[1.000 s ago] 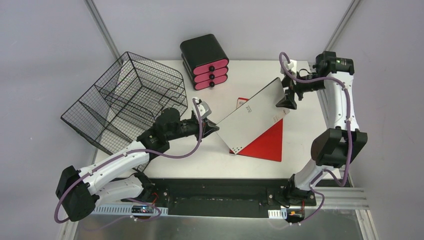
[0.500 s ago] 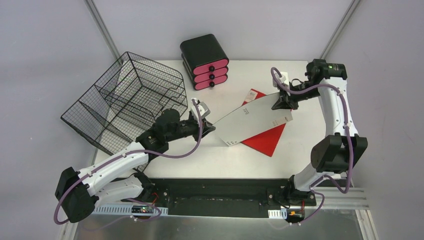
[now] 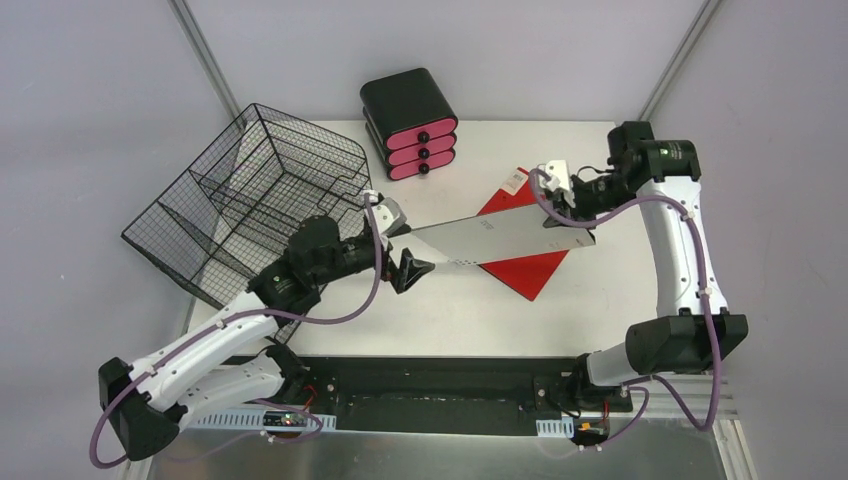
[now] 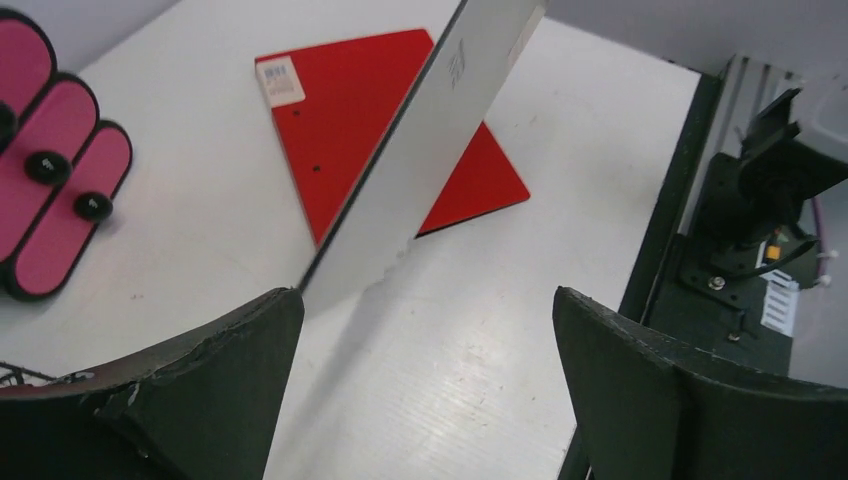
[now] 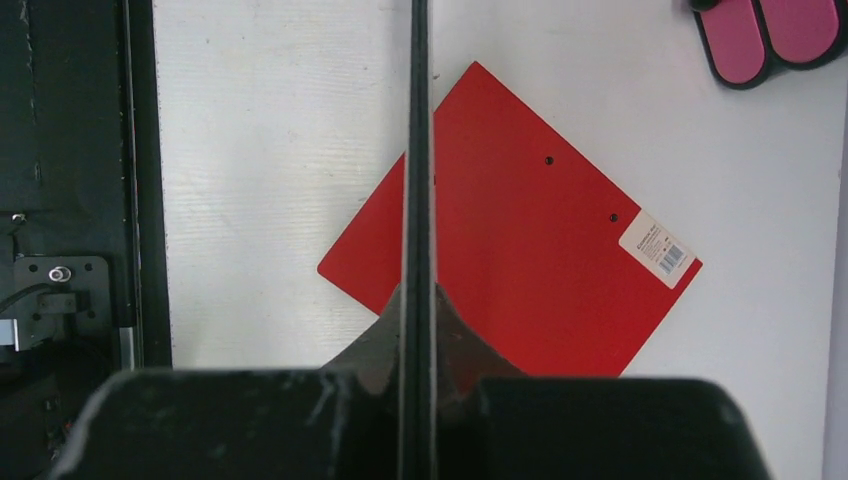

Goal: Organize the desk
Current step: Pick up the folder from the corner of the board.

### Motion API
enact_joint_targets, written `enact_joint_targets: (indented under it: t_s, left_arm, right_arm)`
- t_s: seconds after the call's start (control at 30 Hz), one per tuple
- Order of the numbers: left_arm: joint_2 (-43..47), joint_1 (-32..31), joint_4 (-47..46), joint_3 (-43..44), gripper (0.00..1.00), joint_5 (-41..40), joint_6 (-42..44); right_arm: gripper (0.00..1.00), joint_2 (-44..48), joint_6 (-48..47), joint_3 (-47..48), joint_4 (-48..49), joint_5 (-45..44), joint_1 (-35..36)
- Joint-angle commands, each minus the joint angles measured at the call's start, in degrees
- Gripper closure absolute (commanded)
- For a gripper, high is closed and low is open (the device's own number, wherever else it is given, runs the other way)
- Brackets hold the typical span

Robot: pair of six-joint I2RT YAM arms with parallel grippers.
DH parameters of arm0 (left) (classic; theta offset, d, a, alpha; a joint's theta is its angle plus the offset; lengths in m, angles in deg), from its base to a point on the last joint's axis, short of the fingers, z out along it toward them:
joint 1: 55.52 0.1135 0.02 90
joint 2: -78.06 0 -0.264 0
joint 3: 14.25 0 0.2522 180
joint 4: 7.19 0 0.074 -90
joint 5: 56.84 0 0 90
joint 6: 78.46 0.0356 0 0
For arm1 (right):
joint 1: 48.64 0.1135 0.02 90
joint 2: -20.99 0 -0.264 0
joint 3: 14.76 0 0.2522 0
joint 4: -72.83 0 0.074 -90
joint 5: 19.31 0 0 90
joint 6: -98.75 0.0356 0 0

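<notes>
A white notebook hangs on edge above the desk, running from left to right. My right gripper is shut on its right end; in the right wrist view the notebook shows edge-on, pinched between the jaws of that gripper. My left gripper is open at the notebook's left end with nothing between its jaws. In the left wrist view the left gripper stands wide, and the notebook's near corner is beside the left finger. A red folder lies flat on the desk under the notebook.
A black wire basket stands at the desk's left, close to my left arm. A black drawer unit with pink fronts stands at the back middle. The black base rail runs along the near edge.
My left gripper opened and let go of the white notebook. My right gripper shut on its far end and the notebook turned up on edge.
</notes>
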Motion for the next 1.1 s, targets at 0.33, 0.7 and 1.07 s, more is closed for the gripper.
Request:
enact_joint_targets:
  t_s: [0.33,0.7,1.07]
  left_arm:
    - [-15.3,-1.2,7.4,24.4,0.05,24.1,7.9]
    - [-28.6,-4.4,10.3,34.6,0.2,22.2,15.0]
    - [-32.3,-4.9,14.3,36.1,1.0,20.4,17.4]
  right_arm:
    - [1.0,3.6,16.9,5.1,-8.5,-8.2,16.7]
    - [1.0,3.3,19.6,5.7,-8.4,-9.1,20.1]
    - [1.0,4.1,20.2,5.6,-8.5,-7.6,20.6]
